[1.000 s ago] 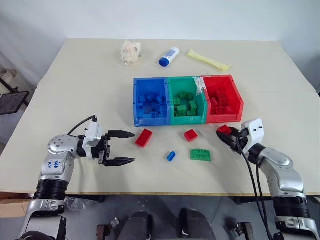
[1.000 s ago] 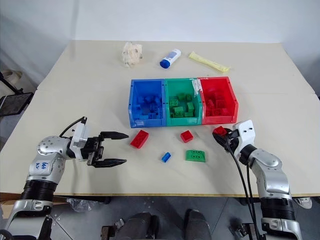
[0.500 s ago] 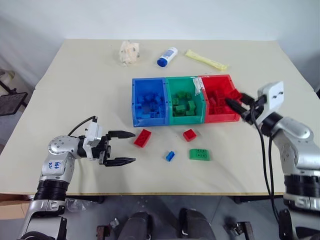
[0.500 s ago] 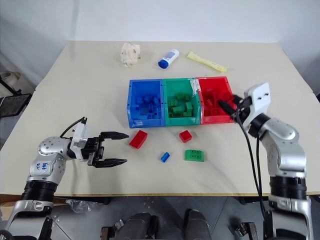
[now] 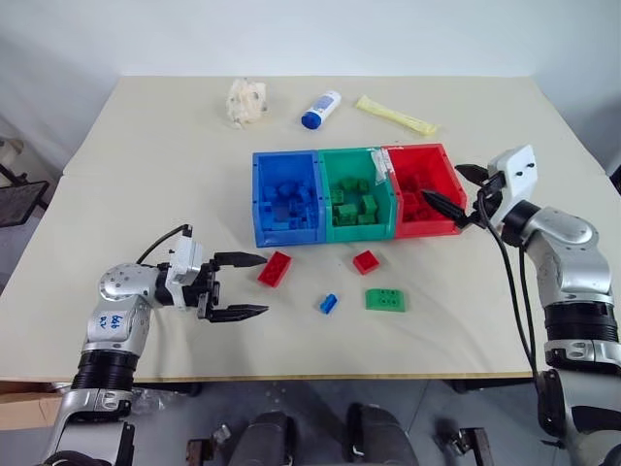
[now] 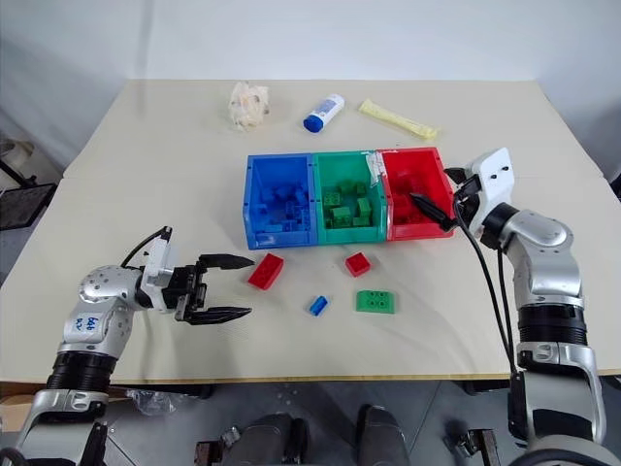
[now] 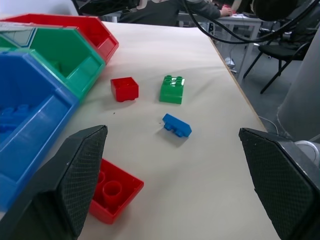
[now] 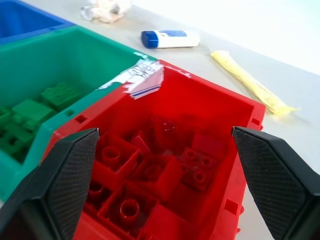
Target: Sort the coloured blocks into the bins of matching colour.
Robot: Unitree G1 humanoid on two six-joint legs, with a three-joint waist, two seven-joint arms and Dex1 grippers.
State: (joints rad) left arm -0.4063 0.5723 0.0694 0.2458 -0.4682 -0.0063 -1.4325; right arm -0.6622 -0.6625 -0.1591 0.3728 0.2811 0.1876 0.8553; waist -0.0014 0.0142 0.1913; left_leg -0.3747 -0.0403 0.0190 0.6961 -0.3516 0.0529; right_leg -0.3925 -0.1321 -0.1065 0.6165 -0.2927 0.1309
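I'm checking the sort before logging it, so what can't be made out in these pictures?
- Blue bin: head views, block count; same-colour bricks merge.
- Red bin: right wrist view, near corners hidden behind the open right tool's fingers.
- Long red block: left wrist view, partly hidden by a left tool finger.

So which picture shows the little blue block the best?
The left wrist view: the little blue block lies close and large on the table, between that left gripper's open fingers, so its studded shape is clear. Both eye views show it as a small blue speck in front of the bins.
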